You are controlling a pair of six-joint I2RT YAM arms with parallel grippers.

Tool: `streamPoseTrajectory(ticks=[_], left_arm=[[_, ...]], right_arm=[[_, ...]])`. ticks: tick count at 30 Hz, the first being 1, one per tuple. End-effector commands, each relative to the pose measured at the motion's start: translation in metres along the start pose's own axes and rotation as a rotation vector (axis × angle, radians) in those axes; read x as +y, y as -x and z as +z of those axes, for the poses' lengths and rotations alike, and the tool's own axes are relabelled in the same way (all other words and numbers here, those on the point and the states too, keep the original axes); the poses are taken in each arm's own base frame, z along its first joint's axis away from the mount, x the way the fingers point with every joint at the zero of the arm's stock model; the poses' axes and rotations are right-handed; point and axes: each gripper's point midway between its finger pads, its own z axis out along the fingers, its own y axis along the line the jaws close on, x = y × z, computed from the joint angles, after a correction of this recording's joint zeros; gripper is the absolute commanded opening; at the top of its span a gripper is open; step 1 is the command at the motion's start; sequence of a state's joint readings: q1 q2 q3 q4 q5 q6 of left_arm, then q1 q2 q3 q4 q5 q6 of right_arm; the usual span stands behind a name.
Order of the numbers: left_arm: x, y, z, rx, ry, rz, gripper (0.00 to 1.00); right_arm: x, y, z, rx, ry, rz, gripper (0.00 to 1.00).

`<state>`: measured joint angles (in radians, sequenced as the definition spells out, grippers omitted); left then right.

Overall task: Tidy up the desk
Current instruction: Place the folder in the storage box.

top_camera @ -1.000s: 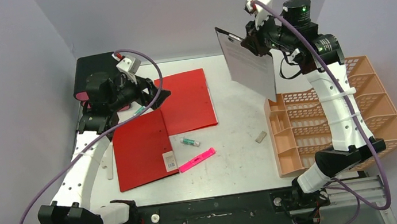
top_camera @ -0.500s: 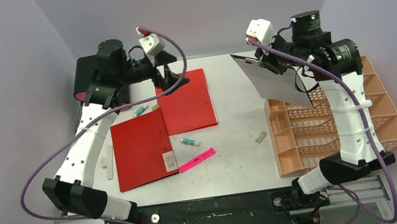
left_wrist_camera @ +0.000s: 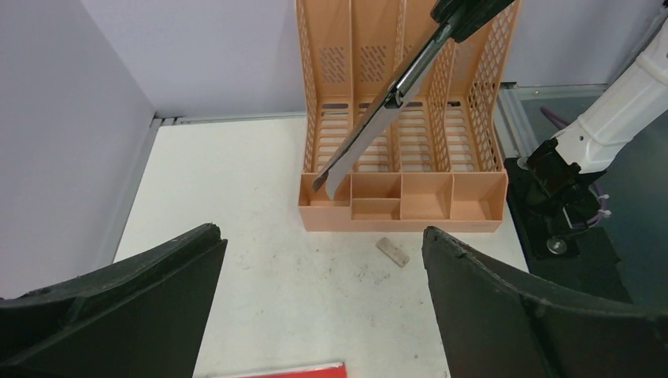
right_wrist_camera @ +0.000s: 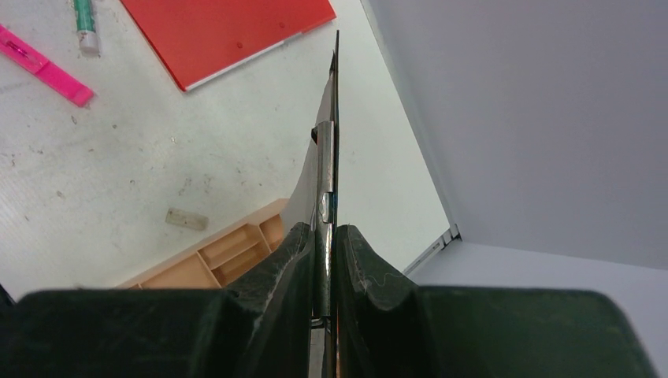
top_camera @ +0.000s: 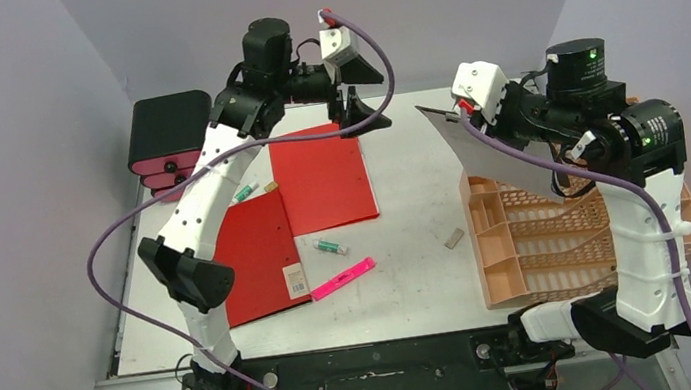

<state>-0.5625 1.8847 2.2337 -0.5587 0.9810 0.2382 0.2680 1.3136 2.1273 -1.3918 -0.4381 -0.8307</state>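
The white desk (top_camera: 412, 196) holds two red folders (top_camera: 320, 173) (top_camera: 249, 258), a pink highlighter (top_camera: 343, 278), a green-and-white marker (top_camera: 331, 247) and a small grey eraser (top_camera: 454, 237). My right gripper (top_camera: 506, 123) is shut on a grey clipboard (top_camera: 476, 142) and holds it tilted above the left end of the orange file rack (top_camera: 569, 236). In the right wrist view the gripper (right_wrist_camera: 325, 232) pinches the clipboard (right_wrist_camera: 331, 118) edge-on. My left gripper (top_camera: 360, 102) is open and empty, raised over the back of the desk. In the left wrist view it (left_wrist_camera: 321, 236) faces the rack (left_wrist_camera: 402, 181) and the clipboard (left_wrist_camera: 378, 118).
A black drawer box with pink drawers (top_camera: 166, 128) stands at the back left. A small green pen (top_camera: 243, 192) lies by the near folder's top edge. The eraser (left_wrist_camera: 392, 252) lies just left of the rack. Grey walls close the back and both sides.
My left arm rose from the drawer box and swung right to the back centre, gripper open. My right arm carried the clipboard right and toward the front of the desk, tilting it over the rack.
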Motion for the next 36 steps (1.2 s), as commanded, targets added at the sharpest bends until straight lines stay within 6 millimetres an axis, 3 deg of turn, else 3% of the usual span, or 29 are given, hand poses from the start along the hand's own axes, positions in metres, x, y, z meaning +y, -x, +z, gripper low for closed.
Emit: streamPoseTrajectory(ticks=[1, 13, 21, 25, 28, 33, 36], left_arm=[[-0.01, 0.016, 0.016, -0.052, -0.106, 0.017, 0.96], [0.001, 0.032, 0.051, -0.188, -0.268, -0.029, 0.96], [0.013, 0.043, 0.047, -0.281, -0.301, -0.108, 0.96], [0.032, 0.032, 0.033, -0.252, -0.213, -0.147, 0.96], [0.048, 0.007, 0.022, -0.167, -0.115, -0.177, 0.96], [0.049, -0.016, 0.006, -0.066, -0.014, -0.175, 0.96], [0.043, -0.021, -0.001, -0.032, 0.016, -0.162, 0.96]], right_arm=[[-0.011, -0.008, -0.005, 0.042, -0.057, -0.057, 0.05], [-0.028, -0.018, -0.008, 0.119, -0.109, -0.13, 0.05], [-0.043, -0.019, 0.013, 0.143, -0.088, -0.19, 0.05], [-0.049, -0.022, 0.023, 0.166, -0.062, -0.214, 0.05], [-0.05, -0.027, 0.034, 0.18, -0.031, -0.236, 0.05], [-0.04, -0.024, 0.051, 0.129, 0.051, -0.279, 0.05], [-0.047, -0.036, 0.061, 0.156, 0.065, -0.281, 0.05]])
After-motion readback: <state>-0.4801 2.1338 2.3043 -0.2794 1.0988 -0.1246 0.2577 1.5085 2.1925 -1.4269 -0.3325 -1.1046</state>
